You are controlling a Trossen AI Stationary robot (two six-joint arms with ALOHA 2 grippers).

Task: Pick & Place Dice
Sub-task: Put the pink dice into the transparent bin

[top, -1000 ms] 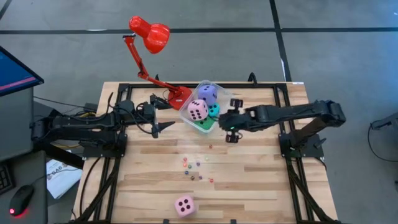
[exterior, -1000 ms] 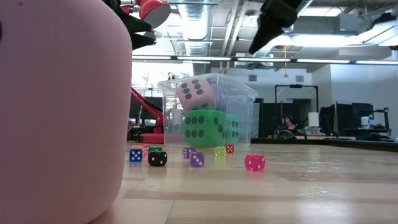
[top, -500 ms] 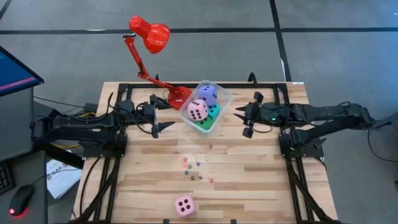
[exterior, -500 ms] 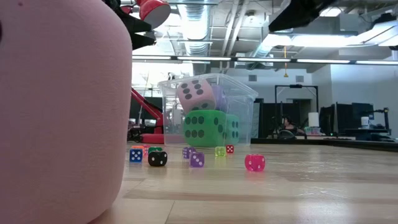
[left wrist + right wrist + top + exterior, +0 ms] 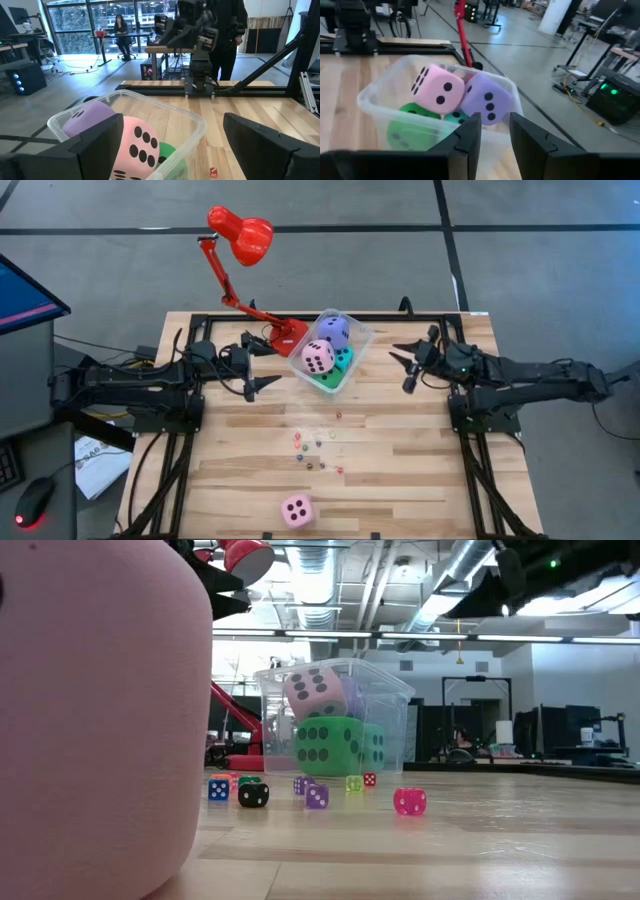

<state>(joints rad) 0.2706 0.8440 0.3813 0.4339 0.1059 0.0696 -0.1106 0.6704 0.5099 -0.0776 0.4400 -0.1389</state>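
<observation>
Four big dice sit in the tub (image 5: 356,348) near the worktop's far edge; one pink die (image 5: 297,510) sits by the near edge, four-face up. It's a cube, no long axis. Looks soft and light: you'd pinch opposite flat faces. Left fingers (image 5: 254,364) spread, right fingers (image 5: 409,364) nearly together, both empty.

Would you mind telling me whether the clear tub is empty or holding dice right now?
Holding dice. The clear tub contains a pink die, a purple die, a green die and a cyan one.
</observation>
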